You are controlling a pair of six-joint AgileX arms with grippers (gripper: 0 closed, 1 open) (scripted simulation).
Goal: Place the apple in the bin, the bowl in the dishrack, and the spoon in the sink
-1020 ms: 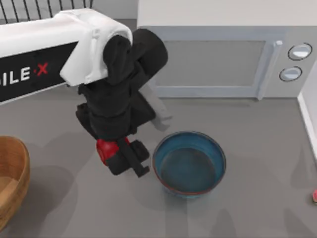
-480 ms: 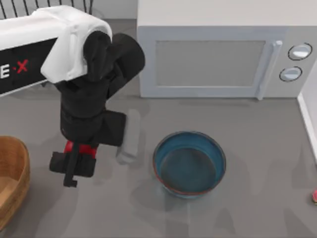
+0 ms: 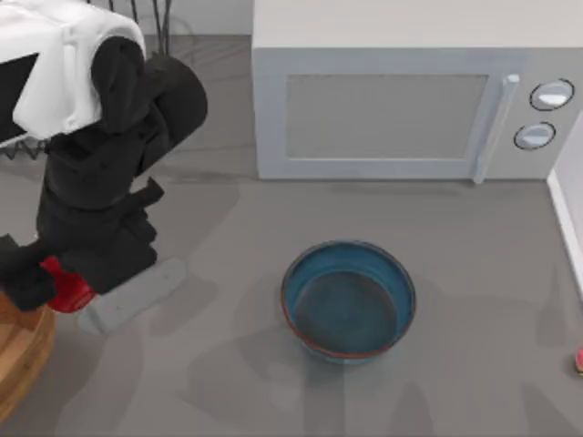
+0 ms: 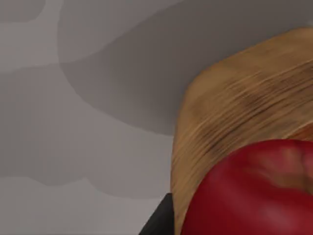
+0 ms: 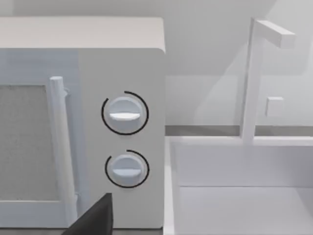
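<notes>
Top view: the left gripper [image 3: 46, 278] is seen at the left edge of the frame, clamped on the apple [image 3: 66, 289] just over the rim of the bin [image 3: 23, 360] at lower left; the bowl [image 3: 348, 299] sits untouched at centre, the spoon [image 3: 577, 361] tip lies at the right edge, and the dishrack [image 3: 150, 18] wires show at upper left. Left wrist view: the apple [image 4: 254, 191] is held low right in the frame against the bin's [image 4: 230, 112] rim, so release is judged not yet done, with bowl and spoon still pending. Right wrist view: a microwave [image 5: 83, 122] and the sink [image 5: 239, 186] are faced, and whether the right gripper's fingers are apart cannot be told.
</notes>
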